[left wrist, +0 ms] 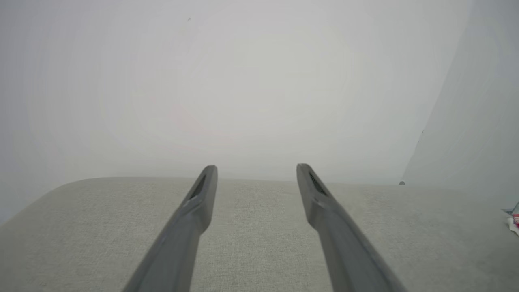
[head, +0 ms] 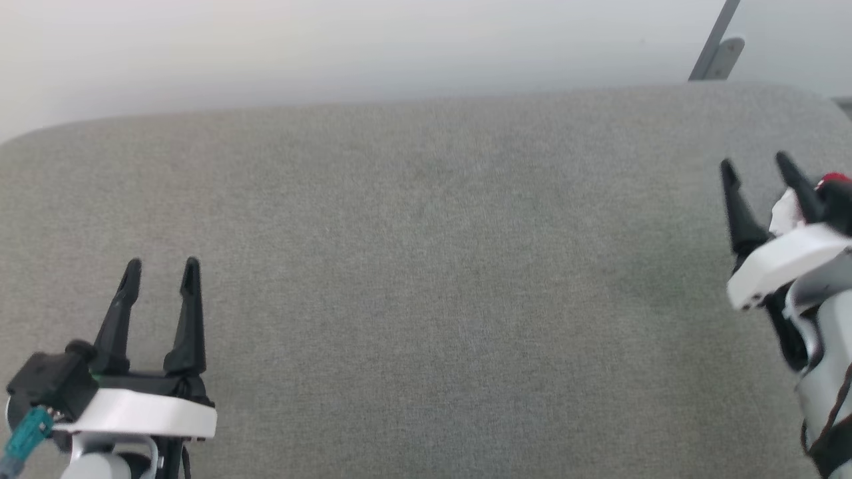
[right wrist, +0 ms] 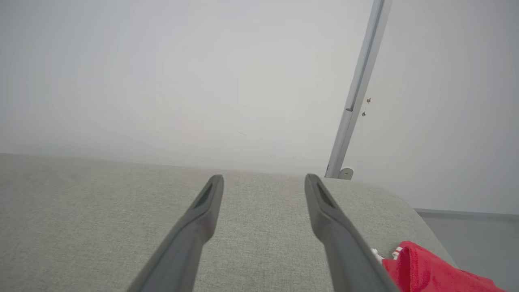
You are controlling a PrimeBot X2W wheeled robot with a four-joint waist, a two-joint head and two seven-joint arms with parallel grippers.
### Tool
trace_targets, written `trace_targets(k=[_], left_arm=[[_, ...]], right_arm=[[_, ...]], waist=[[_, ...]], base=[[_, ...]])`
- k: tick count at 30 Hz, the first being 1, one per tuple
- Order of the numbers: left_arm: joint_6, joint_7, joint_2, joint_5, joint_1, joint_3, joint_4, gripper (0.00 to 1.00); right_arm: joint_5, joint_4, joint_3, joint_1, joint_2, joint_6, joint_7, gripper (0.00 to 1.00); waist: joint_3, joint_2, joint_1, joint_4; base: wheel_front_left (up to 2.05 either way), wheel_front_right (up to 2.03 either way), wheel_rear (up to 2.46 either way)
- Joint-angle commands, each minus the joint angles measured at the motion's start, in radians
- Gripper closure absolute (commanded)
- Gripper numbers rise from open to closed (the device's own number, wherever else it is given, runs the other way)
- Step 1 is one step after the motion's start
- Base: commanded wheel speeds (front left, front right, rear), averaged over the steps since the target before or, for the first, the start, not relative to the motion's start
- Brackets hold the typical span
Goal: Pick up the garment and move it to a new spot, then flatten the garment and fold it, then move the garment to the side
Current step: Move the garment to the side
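Looking across a grey woven cushion (head: 426, 266) to a plain pale wall (head: 266, 46), slanted metal rail (head: 717, 33) at right.

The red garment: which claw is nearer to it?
Right. The right claw hangs open just beside the garment; the left claw is open far across the grey cushion, toward its left side.

Grey fabric worktop (head: 426, 266): open run of cloth across middle, free passage between grippers. Left gripper (head: 162, 263) at near left, jaws apart. Right gripper (head: 754, 161) at right edge, jaws apart. Red garment (right wrist: 425, 271) bunched at worktop's right edge, just beside right gripper, blocks that side. Pale wall (head: 333, 46) bounds far edge. Slanted metal bar (head: 715, 46) stands by far right corner.
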Motion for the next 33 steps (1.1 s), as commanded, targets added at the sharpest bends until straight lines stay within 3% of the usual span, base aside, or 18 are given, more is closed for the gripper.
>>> trace_targets(k=[1, 9, 21, 33], left_arm=[[-0.002, -0.005, -0.007, 0.018, 0.019, 0.013, 0.001, 0.00], [-0.002, -0.005, -0.048, 0.059, 0.113, 0.059, -0.005, 0.00], [-0.002, -0.005, -0.087, 0.066, 0.210, 0.100, -0.047, 0.00], [-0.002, -0.005, -0.082, 0.050, 0.272, 0.129, -0.069, 0.00]], right_arm=[[0.005, -0.011, 0.009, 0.026, 0.007, -0.001, -0.018, 0.00], [0.023, -0.061, 0.042, 0.154, 0.032, -0.001, -0.073, 0.00], [0.013, -0.159, 0.014, 0.326, 0.073, -0.001, -0.109, 0.00], [-0.006, -0.252, -0.036, 0.465, 0.121, -0.001, -0.121, 0.00]], waist=[[-0.028, 0.0000, 0.0000, 0.006], [-0.113, 0.0000, 0.0000, 0.016], [-0.161, 0.0000, 0.0000, 0.039], [-0.180, 0.0000, 0.0000, 0.044]], base=[[0.00, 0.00, 0.00], [0.00, 0.00, 0.00], [0.00, 0.00, 0.00], [0.00, 0.00, 0.00]])
